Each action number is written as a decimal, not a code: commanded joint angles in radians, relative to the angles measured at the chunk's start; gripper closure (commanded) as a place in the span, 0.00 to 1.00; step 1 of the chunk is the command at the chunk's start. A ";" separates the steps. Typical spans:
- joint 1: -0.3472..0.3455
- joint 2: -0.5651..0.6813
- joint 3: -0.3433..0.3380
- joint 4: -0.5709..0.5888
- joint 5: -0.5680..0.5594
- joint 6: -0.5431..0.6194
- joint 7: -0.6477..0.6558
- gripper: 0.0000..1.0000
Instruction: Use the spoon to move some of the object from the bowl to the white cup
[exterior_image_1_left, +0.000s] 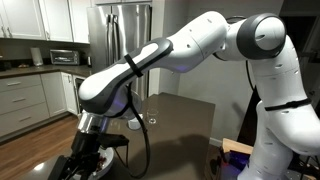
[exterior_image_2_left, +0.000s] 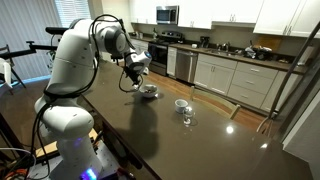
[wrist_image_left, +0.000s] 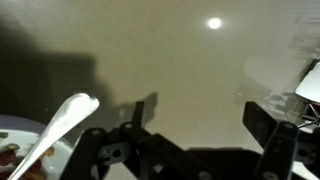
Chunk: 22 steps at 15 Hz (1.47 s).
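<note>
In an exterior view the wide white bowl (exterior_image_2_left: 148, 92) sits on the dark table, with the small white cup (exterior_image_2_left: 181, 104) a short way beside it. My gripper (exterior_image_2_left: 138, 72) hangs just above the bowl's near side. In the wrist view the gripper (wrist_image_left: 197, 112) is open, with only bare table between its dark fingers (wrist_image_left: 262, 125). The pale spoon (wrist_image_left: 62, 128) lies to the left of the fingers, slanting down into the bowl (wrist_image_left: 22, 135). A few brown pieces of the object (wrist_image_left: 8, 152) show there. A white edge at the far right looks like a chair beyond the table (wrist_image_left: 311, 84).
A tiny clear glass (exterior_image_2_left: 187, 117) stands close to the cup, nearer the table's front. The dark table (exterior_image_2_left: 200, 140) stretches wide around them. Kitchen counters (exterior_image_2_left: 230, 70) run along the back, and a steel fridge (exterior_image_1_left: 120, 35) stands behind.
</note>
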 joint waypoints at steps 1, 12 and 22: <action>0.005 0.012 0.002 -0.007 -0.023 0.036 -0.034 0.00; -0.003 -0.012 -0.006 -0.059 -0.217 0.022 -0.028 0.00; 0.007 -0.072 -0.064 -0.107 -0.446 -0.072 0.082 0.00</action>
